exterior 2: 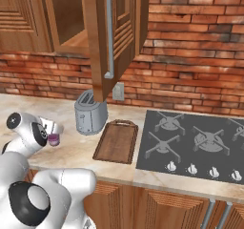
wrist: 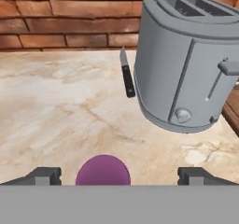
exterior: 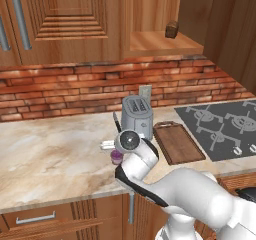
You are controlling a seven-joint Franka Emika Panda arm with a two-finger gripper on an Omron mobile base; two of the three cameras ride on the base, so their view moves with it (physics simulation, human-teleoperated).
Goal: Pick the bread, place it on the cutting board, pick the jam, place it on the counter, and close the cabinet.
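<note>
**Jam between the spread pincer tips on the desk**

While the bread is sitting on the open cabinet shelf, at about one o'clock in the left base view, the pincer is hovering low over the marbled desk with its tips spread wide. The jam is standing between those tips in the hand view, touching neither that I can see; whether it is resting on the desk cannot be told for certain. In the right base view the jam is showing at nine o'clock, just beside the white wrist. The toaster is standing at two o'clock from the jar in the hand view, with a knife lying beside it at twelve o'clock. The cutting board is lying bare on the desk, to the toaster's right, next to the stovetop. The cabinet door is hanging open.
</note>
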